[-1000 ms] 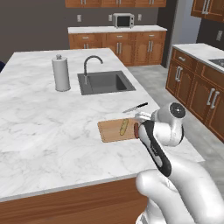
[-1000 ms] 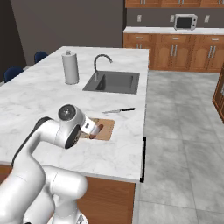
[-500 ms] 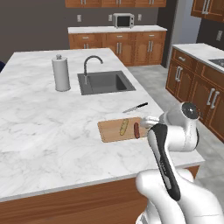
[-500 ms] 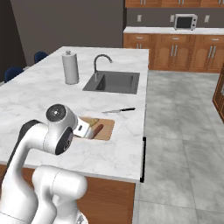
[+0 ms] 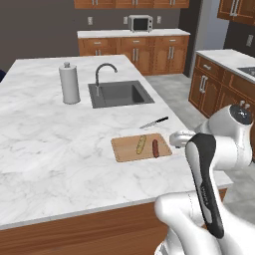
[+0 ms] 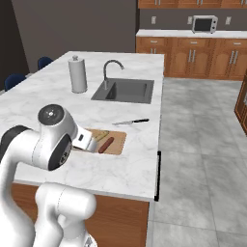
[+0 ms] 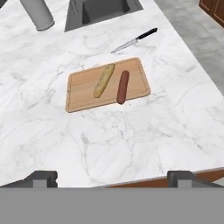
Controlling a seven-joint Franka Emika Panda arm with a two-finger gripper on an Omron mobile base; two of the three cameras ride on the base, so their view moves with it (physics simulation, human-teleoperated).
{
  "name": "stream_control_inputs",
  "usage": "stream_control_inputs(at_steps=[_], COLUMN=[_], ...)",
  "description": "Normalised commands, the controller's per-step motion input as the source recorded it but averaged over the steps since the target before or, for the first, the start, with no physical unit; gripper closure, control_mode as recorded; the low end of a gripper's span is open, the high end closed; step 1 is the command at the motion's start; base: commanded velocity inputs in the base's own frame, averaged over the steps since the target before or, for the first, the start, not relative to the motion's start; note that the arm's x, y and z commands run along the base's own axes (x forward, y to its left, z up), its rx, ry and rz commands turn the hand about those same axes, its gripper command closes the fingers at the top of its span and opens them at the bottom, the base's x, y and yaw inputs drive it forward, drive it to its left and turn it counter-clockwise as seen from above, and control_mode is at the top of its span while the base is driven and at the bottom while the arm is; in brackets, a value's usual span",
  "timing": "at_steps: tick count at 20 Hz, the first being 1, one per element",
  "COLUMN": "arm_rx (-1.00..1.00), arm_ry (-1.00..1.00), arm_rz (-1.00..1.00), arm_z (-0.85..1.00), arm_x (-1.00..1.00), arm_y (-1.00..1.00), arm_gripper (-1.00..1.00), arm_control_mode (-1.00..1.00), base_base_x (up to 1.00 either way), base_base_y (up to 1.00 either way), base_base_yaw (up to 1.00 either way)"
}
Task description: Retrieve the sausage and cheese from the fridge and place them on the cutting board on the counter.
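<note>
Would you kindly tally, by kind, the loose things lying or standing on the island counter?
Cutting board: 1
Sausage: 1
Cheese, a yellowish elongated piece: 1
Knife: 1
Paper towel roll: 1
Total: 5

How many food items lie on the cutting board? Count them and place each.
2, both on the cutting board: the yellow cheese piece near its middle, and the sausage just beside it, toward the knife end.

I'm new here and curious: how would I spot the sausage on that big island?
Find the marbled counter with the sink. Near its edge lies a wooden cutting board. The sausage is the dark reddish-brown stick there, beside the paler yellow cheese.
</note>
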Motion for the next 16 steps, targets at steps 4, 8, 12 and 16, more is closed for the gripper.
stream_control_inputs(at_steps=[4,8,12,16], arm_rx=[-0.10,-0.01,-0.02,0.00], arm_ry=[-0.24,-0.09,0.00,0.00], arm_rz=[0.02,0.00,0.03,0.00], arm_z=[0.00,0.02,0.00,0.00], arm_x=[-0.86,-0.68,-0.18,0.00], arm_y=[0.17,0.11,0.01,0.00], arm_gripper=[-1.00,-1.00,-1.00,-1.00], arm_control_mode=[-1.00,-1.00,-1.00,-1.00], base_base_x=[0.00,0.00,0.00,0.00], base_base_y=[0.00,0.00,0.00,0.00], base_base_yaw=[0.00,0.00,0.00,0.00])
